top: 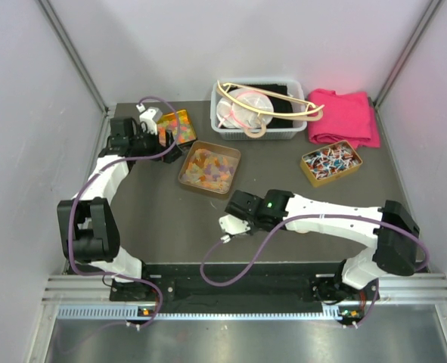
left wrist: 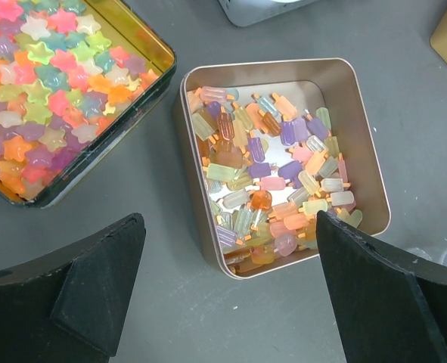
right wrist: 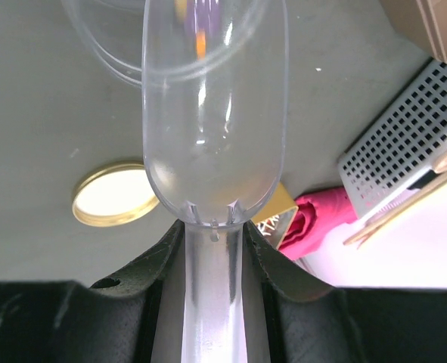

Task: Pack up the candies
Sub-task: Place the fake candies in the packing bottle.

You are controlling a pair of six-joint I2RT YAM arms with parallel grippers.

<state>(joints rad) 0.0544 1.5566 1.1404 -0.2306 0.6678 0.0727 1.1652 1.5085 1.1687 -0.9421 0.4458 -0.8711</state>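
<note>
Scoop: a clear plastic scoop (right wrist: pixel 212 113) fills the right wrist view, bowl away from the camera, handle running back between the fingers.
Right end effector: the right end effector (right wrist: pixel 214 249) is clamped on the scoop's handle, low over the grey worktop (top: pixel 162 219) near its front middle.
Left end effector: the left end effector (left wrist: pixel 229 249) hangs with its jaws wide apart and nothing between them, over the near rim of the tin (left wrist: pixel 368 140).
Candies: the candies (left wrist: pixel 276 159), popsicle-shaped and translucent in orange, yellow, pink, purple and pale green, lie heaped in that square gold tin mid-worktop; bare metal shows along its far side.
Stars: star sweets (left wrist: pixel 49 83) in the same bright mix fill a second tin (left wrist: pixel 149 38), which sits just beside the first at the left, a strip of worktop between them.
Lid: a round gold lid (right wrist: pixel 113 195) lies flat on the worktop, left of the scoop in the right wrist view.
Vessel: a clear round rim (right wrist: pixel 102 45) shows beyond the scoop's bowl; what it belongs to cannot be made out.
Back row: a white basket (top: pixel 231 130) holds a plate (top: pixel 246 106) and pale hangers (top: pixel 299 106); a pink cloth (top: pixel 344 117) lies to its right.
Right side: wrapped sweets (top: pixel 330 159) sit in a third tin (top: pixel 321 180), just in front of the cloth.
</note>
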